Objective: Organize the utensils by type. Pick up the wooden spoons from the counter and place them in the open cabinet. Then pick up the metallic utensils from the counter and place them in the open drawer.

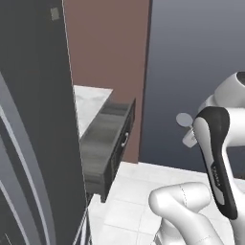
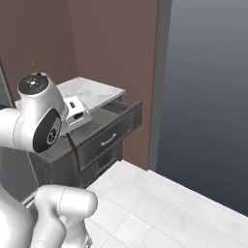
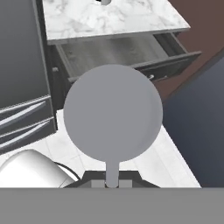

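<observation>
A round-headed utensil (image 3: 113, 116) is clamped between the fingers (image 3: 112, 180); the open drawer (image 3: 114, 51) lies at 12 o'clock, below the worktop (image 3: 109, 17).

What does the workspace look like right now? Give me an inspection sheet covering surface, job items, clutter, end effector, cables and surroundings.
Surface: white marble-look counter, mostly bare; a small object at its far edge is cut off by the frame.
Job's things: round silver-headed metallic utensil, held, not yet in the open dark grey drawer, whose floor is bare.
Clutter: nothing seen.
Grippers: end effector shut on the utensil's stem.
Cables: nothing seen.
Surroundings: tall dark door with long grey handles, brown wall, white tiled floor.
</observation>
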Controlling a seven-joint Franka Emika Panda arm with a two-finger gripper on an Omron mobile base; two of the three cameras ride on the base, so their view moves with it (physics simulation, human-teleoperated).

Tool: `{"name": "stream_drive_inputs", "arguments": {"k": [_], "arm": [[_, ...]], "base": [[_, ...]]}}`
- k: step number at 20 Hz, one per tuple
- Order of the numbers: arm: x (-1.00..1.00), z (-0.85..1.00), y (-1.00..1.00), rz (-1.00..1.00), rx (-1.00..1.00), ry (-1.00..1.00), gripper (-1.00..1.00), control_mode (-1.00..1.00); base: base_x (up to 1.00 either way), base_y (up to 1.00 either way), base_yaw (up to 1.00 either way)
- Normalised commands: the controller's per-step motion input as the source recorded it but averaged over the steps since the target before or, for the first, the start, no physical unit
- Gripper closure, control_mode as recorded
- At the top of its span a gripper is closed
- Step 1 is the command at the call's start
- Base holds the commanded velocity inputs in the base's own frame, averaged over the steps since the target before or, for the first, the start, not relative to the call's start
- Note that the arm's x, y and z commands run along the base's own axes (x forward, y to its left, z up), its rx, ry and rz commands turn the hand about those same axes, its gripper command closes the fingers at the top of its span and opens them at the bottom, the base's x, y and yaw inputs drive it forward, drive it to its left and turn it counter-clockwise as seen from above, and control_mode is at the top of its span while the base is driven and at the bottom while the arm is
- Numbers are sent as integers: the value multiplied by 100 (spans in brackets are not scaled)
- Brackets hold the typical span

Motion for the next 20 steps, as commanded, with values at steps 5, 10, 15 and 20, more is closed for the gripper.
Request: {"name": "stream_drive_inputs", "arguments": {"k": [5,10,15,20], "arm": [[0,0,0,0,0,0,100,100],[0,0,0,0,0,0,100,100],[0,0,0,0,0,0,100,100],[0,0,0,0,0,0,100,100]], "base": [[0,76,-4],[0,51,-4],[0,42,-6],[0,9,-1]]}}
